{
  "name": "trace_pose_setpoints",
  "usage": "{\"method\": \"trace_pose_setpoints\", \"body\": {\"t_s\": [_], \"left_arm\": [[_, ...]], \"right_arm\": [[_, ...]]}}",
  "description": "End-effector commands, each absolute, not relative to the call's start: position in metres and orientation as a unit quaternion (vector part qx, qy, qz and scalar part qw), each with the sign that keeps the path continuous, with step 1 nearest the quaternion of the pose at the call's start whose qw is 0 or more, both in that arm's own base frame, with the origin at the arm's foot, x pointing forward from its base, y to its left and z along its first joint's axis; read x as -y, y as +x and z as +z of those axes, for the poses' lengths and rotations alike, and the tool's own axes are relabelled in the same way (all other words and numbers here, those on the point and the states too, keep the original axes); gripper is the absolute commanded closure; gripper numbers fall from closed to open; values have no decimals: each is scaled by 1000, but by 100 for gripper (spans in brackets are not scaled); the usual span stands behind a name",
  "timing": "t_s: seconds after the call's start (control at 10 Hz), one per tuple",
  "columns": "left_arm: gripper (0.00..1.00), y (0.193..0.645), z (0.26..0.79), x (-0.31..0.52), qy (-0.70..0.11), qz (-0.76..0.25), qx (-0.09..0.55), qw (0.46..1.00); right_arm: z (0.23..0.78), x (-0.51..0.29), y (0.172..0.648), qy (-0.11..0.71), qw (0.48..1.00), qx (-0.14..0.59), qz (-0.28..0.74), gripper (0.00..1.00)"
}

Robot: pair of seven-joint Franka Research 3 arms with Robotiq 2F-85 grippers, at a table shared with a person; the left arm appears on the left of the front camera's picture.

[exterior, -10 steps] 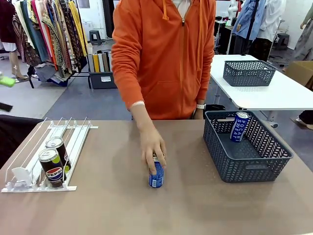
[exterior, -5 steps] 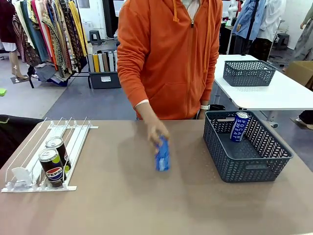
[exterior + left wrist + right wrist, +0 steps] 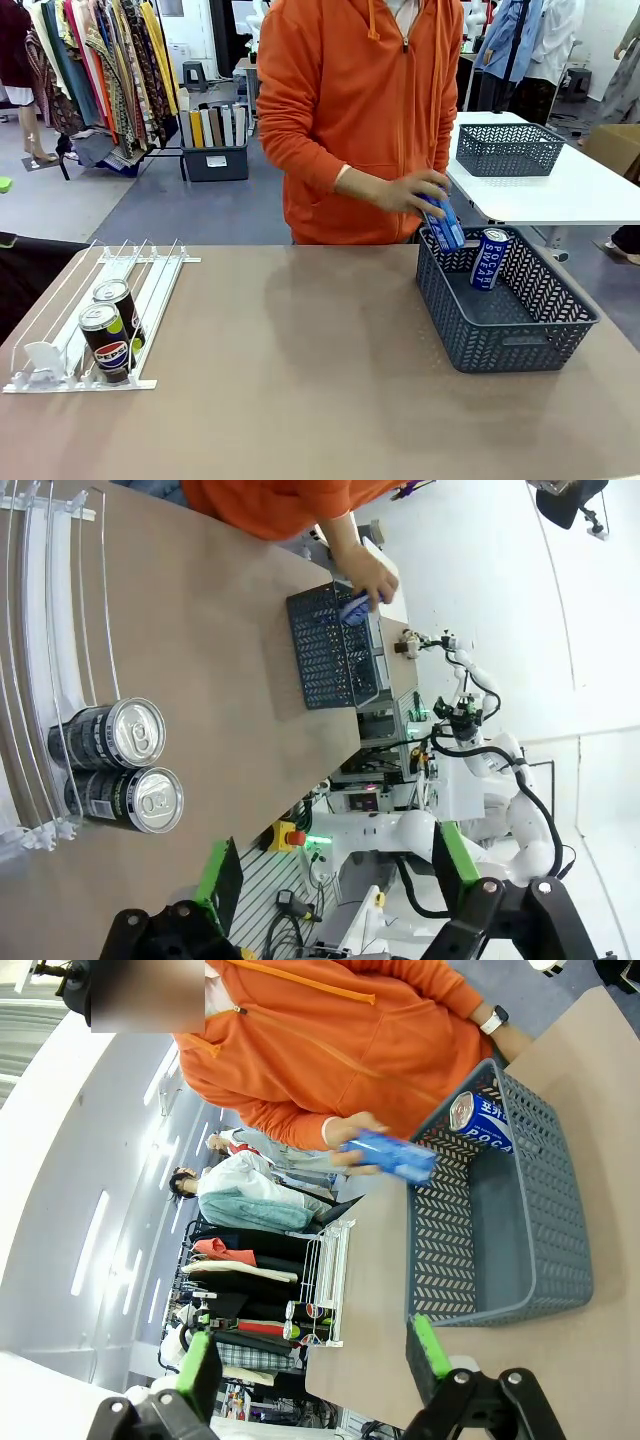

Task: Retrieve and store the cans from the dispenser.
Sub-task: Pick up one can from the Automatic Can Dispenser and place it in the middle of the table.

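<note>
The white dispenser (image 3: 150, 290) lies at the table's left with two black Pepsi cans (image 3: 105, 345) at its near end. A person's hand holds a blue can (image 3: 443, 222) tilted over the far left corner of the dark grey basket (image 3: 450, 310), where another blue can (image 3: 490, 258) leans. In the left wrist view, the left gripper (image 3: 335, 900) stands open above the table, with the Pepsi cans (image 3: 125, 770) and the dispenser (image 3: 60, 630) off to its left. The right gripper (image 3: 312, 1380) is open too, well short of the basket (image 3: 440, 1250) and the held can (image 3: 390, 1157).
A second grey basket (image 3: 508, 148) sits on a white table at the back right. Clothes racks (image 3: 90, 70) stand at the back left. The person in an orange hoodie (image 3: 370, 110) stands at the table's far edge. Brown tabletop (image 3: 300, 380) stretches between dispenser and basket.
The person picked the blue can up from the middle of the table and carried it right, up to the basket's far left corner. The Pepsi cans stayed put.
</note>
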State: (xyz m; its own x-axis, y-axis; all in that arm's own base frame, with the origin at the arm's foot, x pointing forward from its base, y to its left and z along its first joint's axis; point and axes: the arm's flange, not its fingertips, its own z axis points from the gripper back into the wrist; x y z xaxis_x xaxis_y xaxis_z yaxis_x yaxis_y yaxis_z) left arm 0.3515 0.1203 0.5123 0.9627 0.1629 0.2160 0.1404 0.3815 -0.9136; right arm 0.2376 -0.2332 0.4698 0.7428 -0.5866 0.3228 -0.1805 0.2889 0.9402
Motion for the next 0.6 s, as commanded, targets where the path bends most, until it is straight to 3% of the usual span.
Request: {"method": "trace_pose_setpoints", "body": {"t_s": [0.0,0.5], "left_arm": [[0,350,515,-120,-565,7,137,814],[0,351,512,-120,-556,7,136,820]], "right_arm": [[473,233,241,583,724,346,-130,0],[473,233,241,583,724,346,-130,0]]}}
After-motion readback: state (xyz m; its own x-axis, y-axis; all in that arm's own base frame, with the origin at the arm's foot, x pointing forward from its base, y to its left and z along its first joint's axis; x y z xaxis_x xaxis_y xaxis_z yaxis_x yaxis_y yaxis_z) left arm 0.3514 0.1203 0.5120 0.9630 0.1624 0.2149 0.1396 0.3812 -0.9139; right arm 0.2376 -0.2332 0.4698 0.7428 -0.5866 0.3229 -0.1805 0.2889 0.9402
